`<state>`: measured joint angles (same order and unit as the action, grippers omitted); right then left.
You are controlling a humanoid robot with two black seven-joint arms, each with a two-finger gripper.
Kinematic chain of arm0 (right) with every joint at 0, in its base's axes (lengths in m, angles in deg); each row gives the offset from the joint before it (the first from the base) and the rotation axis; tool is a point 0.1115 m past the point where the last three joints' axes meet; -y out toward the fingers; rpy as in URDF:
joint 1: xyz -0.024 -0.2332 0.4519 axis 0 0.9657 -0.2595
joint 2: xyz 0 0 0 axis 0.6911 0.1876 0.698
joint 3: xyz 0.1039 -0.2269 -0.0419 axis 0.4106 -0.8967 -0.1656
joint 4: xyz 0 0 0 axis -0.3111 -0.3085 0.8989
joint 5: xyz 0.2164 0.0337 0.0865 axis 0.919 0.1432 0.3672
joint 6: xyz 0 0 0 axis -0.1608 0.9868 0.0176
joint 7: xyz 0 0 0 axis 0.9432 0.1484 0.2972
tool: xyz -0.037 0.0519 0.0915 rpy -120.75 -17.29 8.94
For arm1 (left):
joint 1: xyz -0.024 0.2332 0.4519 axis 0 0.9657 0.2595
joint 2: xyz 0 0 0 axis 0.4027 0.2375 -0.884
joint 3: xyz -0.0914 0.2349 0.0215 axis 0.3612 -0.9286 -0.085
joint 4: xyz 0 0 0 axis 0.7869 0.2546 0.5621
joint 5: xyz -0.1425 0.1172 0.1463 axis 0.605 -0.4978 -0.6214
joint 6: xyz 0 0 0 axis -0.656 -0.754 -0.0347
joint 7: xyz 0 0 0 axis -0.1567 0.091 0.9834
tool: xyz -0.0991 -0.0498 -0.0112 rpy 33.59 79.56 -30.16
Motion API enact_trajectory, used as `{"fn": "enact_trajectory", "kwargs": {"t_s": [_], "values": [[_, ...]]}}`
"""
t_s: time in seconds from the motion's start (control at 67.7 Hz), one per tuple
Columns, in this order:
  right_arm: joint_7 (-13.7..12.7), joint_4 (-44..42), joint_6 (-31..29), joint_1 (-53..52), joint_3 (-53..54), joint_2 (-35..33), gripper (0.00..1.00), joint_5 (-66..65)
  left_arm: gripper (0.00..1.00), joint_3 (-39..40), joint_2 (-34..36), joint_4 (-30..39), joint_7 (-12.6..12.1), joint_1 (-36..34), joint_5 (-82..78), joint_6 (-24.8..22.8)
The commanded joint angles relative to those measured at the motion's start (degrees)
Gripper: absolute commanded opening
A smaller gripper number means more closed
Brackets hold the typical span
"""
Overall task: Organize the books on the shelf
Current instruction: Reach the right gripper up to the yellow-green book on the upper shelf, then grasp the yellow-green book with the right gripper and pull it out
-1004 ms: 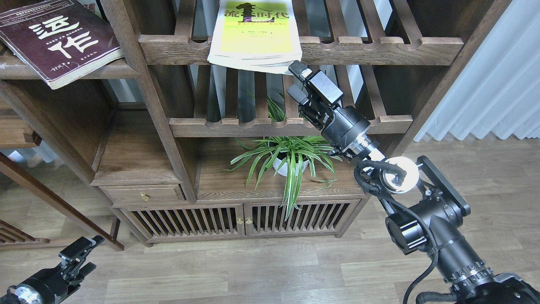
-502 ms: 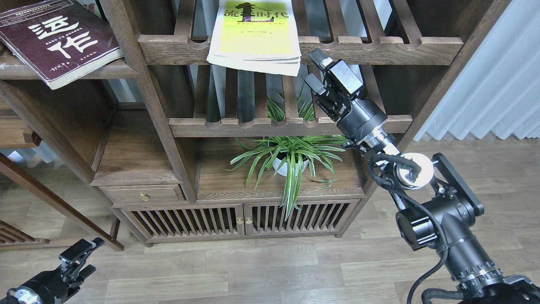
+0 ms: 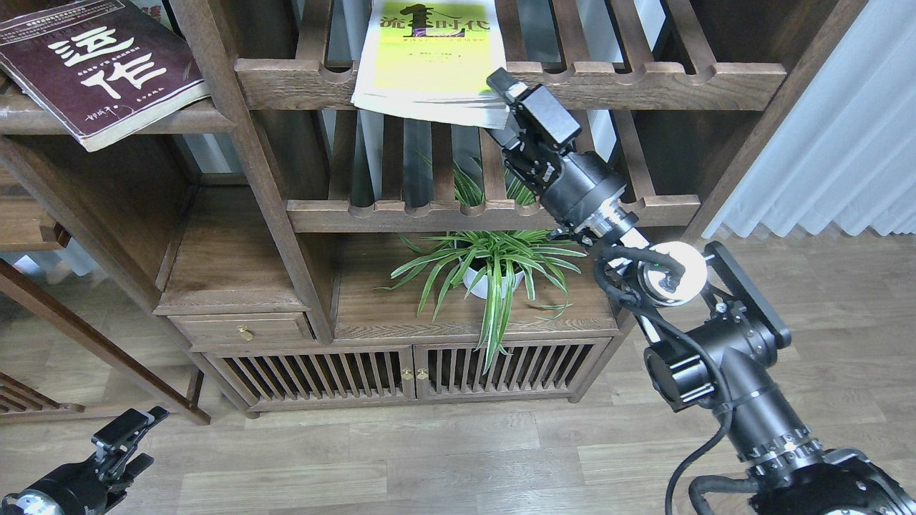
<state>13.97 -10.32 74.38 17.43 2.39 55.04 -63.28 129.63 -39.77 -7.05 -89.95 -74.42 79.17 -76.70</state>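
Head view. My right hand [image 3: 502, 107] is raised to the lower right corner of the yellow-green book [image 3: 429, 61], its fingers [image 3: 509, 84] apart, one above and one below that corner; I can't tell if they actually press on the pages. The book lies flat on the upper slatted rack [image 3: 644, 82], cover up w/ black characters, its near edge hanging over the scalloped front rail. The maroon book [image 3: 96, 68] w/ white characters lies tilted on the dark plank shelf [image 3: 193, 120] at upper left, its lower corner sticking out past the shelf's front edge. My left hand [image 3: 123, 436] sits low at bottom left over the wood floor [image 3: 429, 458], well apart from the furniture, fingers wide open and holding nothing. A 2nd slatted rack [image 3: 393, 211] runs below the first; under it a green plant [image 3: 494, 268] in a white pot stands on the cabinet top [image 3: 372, 307], just beside my right forearm. White curtain [image 3: 844, 143] hangs at right
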Motion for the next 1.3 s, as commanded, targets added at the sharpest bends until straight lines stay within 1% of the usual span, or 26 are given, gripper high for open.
{"fn": "enact_trajectory", "kwargs": {"t_s": [0.0, 0.192, 0.428, 0.606, 0.709, 0.798, 0.945, 1.004, 1.019, 1.093, 1.152, 1.226, 1.241, 1.285], "values": [[-0.09, -0.01, 0.99, -0.59, 0.0, 0.34, 0.96, -0.44, 0.99, 0.0, 0.0, 0.0, -0.01, 0.0, 0.0, 0.0], [-0.09, -0.1, 2.84, -1.55, 0.0, 0.34, 0.96, -0.44, 0.99, 0.0, 0.0, -0.08, -0.01, 0.09, 0.0, 0.0], [-0.09, -0.28, 7.58, -3.31, 0.0, 0.34, 0.96, -0.44, 0.99, 0.0, -0.09, -0.08, -0.01, 0.0, -0.09, 0.0], [-0.09, -0.36, 8.9, -4.28, -0.17, 0.34, 0.96, -0.44, 0.99, 0.0, -0.09, -0.08, -0.01, 0.0, 0.0, 0.0], [-0.18, -0.36, 8.99, -4.37, -0.26, 0.34, 0.93, -0.44, 0.99, 0.0, -0.09, -0.08, -0.01, 0.09, 0.0, 0.0], [-0.18, -0.36, 8.9, -4.46, -0.26, 0.34, 0.89, -0.44, 0.99, 0.0, -0.09, -0.08, -0.01, 0.09, 0.0, 0.0], [-0.18, -0.45, 8.64, -4.72, -0.79, 0.34, 0.81, -0.44, 0.99, 0.0, -0.09, -0.08, -0.01, 0.09, -0.09, 0.0], [-0.26, -0.45, 8.46, -4.72, -0.79, 0.34, 0.76, -0.52, 0.99, 0.0, -0.09, -0.08, -0.01, 0.09, -0.09, 0.0], [-0.35, -0.54, 8.2, -4.63, -0.79, 0.34, 0.7, -0.52, 0.99, 0.0, -0.09, -0.17, -0.01, 0.0, -0.09, 0.0], [-0.53, -0.54, 8.02, -4.63, -0.79, 0.34, 0.65, -0.44, 0.99, 0.0, -0.09, -0.17, -0.01, 0.0, -0.09, 0.0], [-0.62, -0.54, 7.67, -4.54, -0.79, 0.34, 0.58, -0.44, 0.99, 0.0, -0.09, -0.17, -0.01, 0.0, -0.09, 0.0], [-0.7, -0.63, 7.06, -4.46, -0.79, 0.34, 0.51, -0.52, 0.99, 0.0, -0.09, -0.17, -0.01, 0.0, -0.09, 0.0], [-0.7, -0.63, 6.8, -4.37, -0.79, 0.34, 0.48, -0.44, 0.99, 0.0, -0.09, -0.17, -0.01, 0.0, -0.09, 0.0], [-0.79, -0.63, 6.27, -4.28, -0.7, 0.34, 0.44, -0.44, 0.99, 0.0, -0.09, -0.17, -0.01, 0.0, -0.09, 0.0]]}}
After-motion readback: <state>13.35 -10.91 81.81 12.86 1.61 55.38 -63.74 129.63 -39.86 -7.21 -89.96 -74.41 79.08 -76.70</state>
